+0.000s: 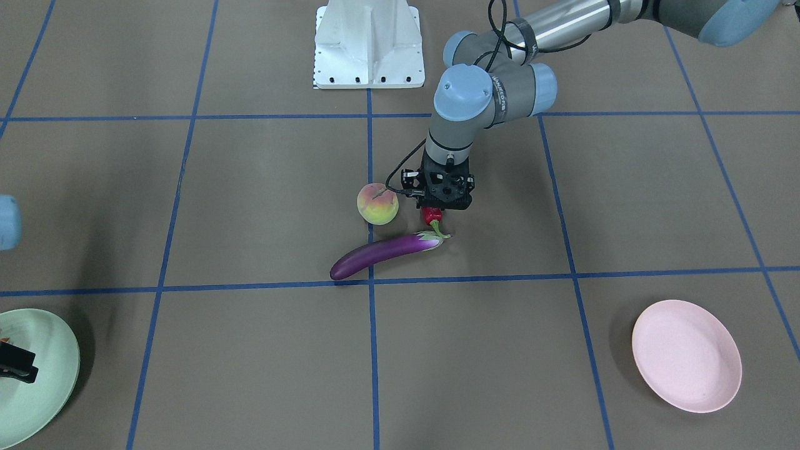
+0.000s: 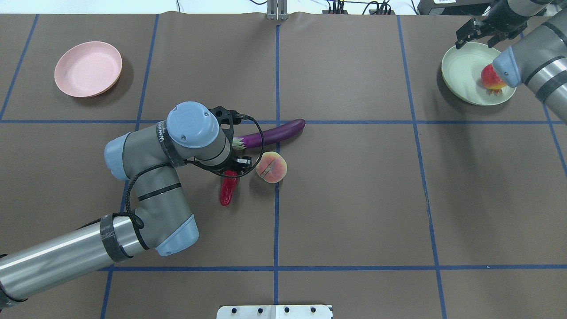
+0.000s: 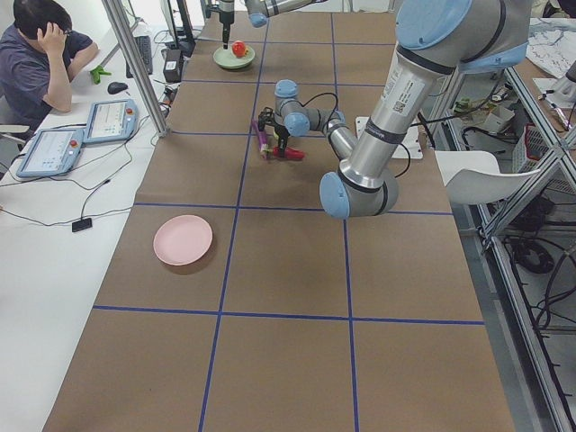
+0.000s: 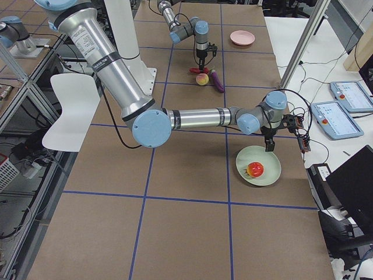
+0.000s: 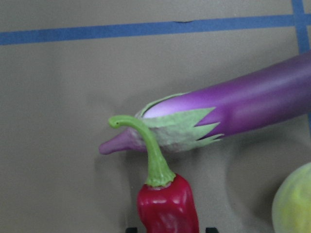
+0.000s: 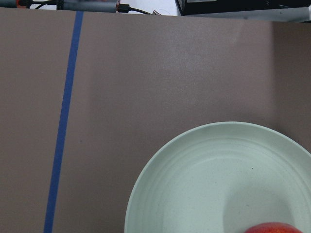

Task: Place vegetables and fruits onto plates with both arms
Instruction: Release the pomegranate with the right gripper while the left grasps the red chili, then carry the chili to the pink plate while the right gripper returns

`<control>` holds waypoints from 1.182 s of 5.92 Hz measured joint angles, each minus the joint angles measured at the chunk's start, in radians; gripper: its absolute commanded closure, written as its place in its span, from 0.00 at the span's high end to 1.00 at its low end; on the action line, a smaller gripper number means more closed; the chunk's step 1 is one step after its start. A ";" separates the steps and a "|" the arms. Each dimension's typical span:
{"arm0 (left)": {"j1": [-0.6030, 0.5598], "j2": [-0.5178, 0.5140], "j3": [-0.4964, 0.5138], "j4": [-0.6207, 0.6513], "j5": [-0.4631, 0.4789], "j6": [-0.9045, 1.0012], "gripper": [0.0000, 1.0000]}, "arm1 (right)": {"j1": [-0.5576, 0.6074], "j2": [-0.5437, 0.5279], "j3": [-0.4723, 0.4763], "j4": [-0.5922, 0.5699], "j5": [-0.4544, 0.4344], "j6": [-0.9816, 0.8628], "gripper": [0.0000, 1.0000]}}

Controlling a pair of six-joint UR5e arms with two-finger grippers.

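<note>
Left wrist-mounted view: the chili pepper point(image 5: 167, 206) is seen lying on the table, straddled by the left gripper point(image 1: 432, 214), whose jaws are spread and not clamped yet. Its stem is curled against the eggplant point(image 5: 252, 104) cap, so a grab on the red body and a straight lift is probably wanted, or the eggplant gets dragged. The right gripper point(image 2: 480, 37) is held apart and empty over the green plate point(image 2: 460, 73), where the red fruit point(image 2: 491, 79) is already parked.

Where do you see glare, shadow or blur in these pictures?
Left wrist view: the eggplant carries a soft pale sheen, and the peach at the edge is blurred. Overhead view: the pink plate throws a dark shadow to its right. Right wrist view: a faint shadow lies on the green plate.
</note>
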 measured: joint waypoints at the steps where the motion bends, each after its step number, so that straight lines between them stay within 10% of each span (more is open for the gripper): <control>1: -0.001 -0.003 0.001 0.000 0.001 0.000 0.00 | 0.000 -0.002 0.028 -0.020 0.003 0.008 1.00; 7: -0.267 0.004 0.018 0.004 -0.090 0.266 0.00 | -0.250 0.000 0.426 -0.222 -0.079 0.447 1.00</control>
